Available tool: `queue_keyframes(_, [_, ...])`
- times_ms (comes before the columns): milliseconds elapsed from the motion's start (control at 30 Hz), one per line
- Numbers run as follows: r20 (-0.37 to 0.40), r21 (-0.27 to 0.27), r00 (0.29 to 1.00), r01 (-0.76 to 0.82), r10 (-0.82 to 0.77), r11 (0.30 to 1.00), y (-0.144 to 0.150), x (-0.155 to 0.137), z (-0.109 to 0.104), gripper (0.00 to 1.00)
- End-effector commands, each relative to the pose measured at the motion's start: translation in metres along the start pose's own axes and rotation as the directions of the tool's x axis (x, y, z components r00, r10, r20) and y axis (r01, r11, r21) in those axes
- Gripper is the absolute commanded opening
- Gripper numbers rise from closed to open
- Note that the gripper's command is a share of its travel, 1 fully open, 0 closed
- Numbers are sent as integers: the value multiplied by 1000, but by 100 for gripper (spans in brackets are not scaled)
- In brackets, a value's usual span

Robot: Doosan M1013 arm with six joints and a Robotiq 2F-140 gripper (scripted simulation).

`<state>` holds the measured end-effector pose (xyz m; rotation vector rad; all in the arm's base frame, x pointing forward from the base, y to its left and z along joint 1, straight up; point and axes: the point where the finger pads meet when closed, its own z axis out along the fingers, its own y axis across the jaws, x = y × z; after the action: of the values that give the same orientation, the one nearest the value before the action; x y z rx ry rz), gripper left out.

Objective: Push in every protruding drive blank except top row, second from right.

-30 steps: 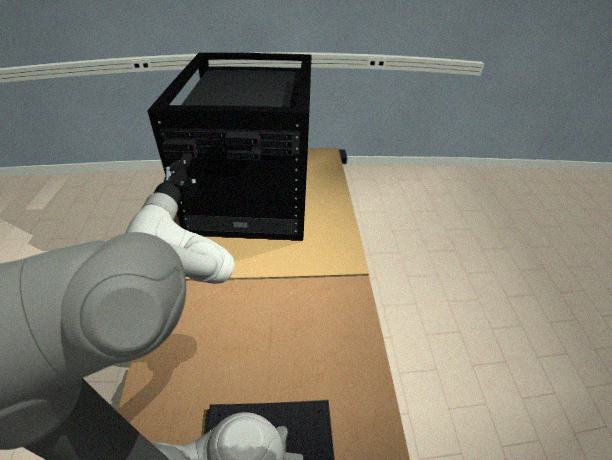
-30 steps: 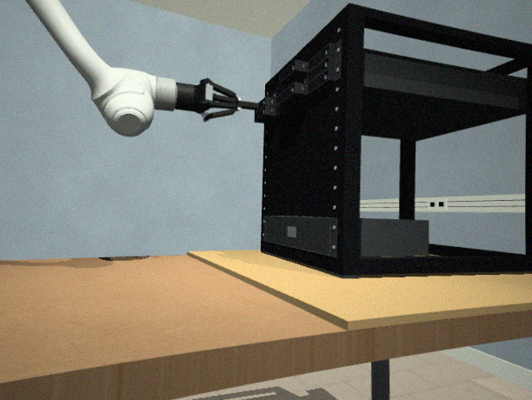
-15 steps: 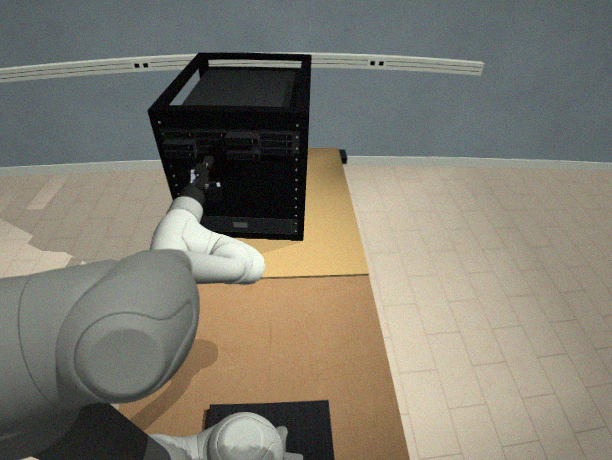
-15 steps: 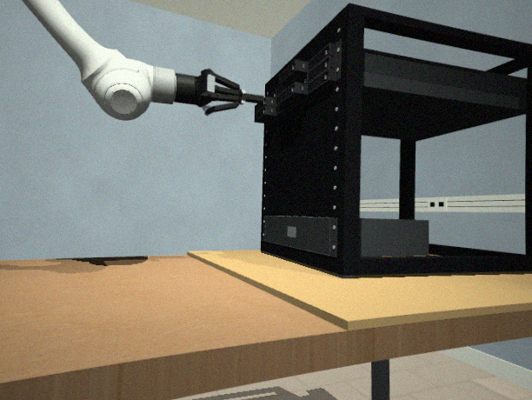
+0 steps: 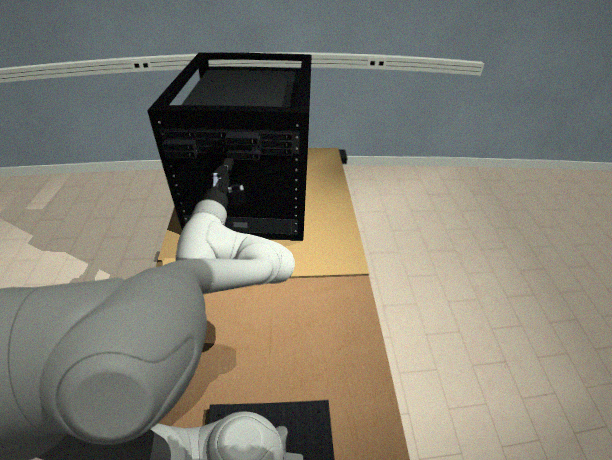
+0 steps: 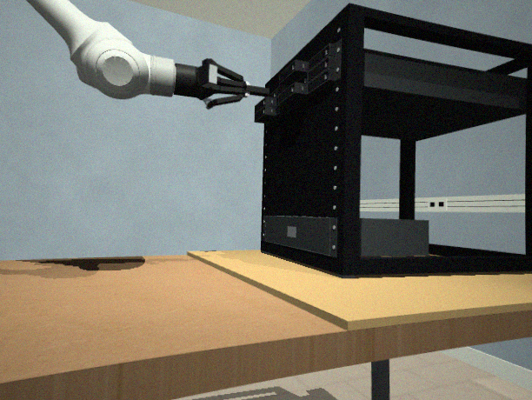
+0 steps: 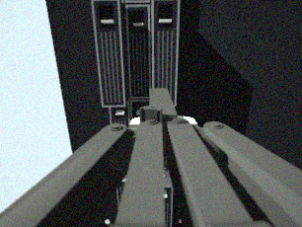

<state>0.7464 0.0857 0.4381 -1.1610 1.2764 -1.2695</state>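
- Top view. The black rack (image 5: 235,150) stands on the lighter board (image 5: 330,225) laid over the wooden table (image 5: 300,340). Three rows of drive blanks (image 5: 235,144) cross the upper part of its front face. The white arm (image 5: 225,245) reaches from the lower left toward that face, and the gripper (image 5: 227,165) points at the lowest row, left of centre. No writing or brand mark can be read anywhere.
- Exterior view. The arm's wrist joint (image 6: 117,70) is held level, so the gripper (image 6: 265,91) lies horizontal. Its fingers are closed on a thin dark rod-like tool that sticks out past them toward the rack. The tool's tip is at the front of a protruding blank (image 6: 265,108) in the lower row; actual contact cannot be told. Other blanks (image 6: 317,65) higher up also stand proud of the rack (image 6: 352,152). A grey panel (image 6: 300,232) with a small blank plate sits low on the front.
- Wrist view. The tool's tip is centred before ribbed blanks (image 7: 138,54), each with a small pale latch tab; no lettering is legible.
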Motion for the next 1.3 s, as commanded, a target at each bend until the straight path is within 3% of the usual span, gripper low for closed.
queue_keyframes(0, [8,-5,1000,1,-1,1000,3,15,-3,10])
queue_keyframes(300, [8,-5,1000,1,-1,1000,4,34,-5,10])
queue_keyframes(700, [8,-5,1000,1,-1,1000,4,37,-6,10])
queue_keyframes(1067, [8,-5,1000,1,-1,1000,4,37,32,10])
queue_keyframes(1267, [8,-5,1000,1,-1,1000,4,37,33,10])
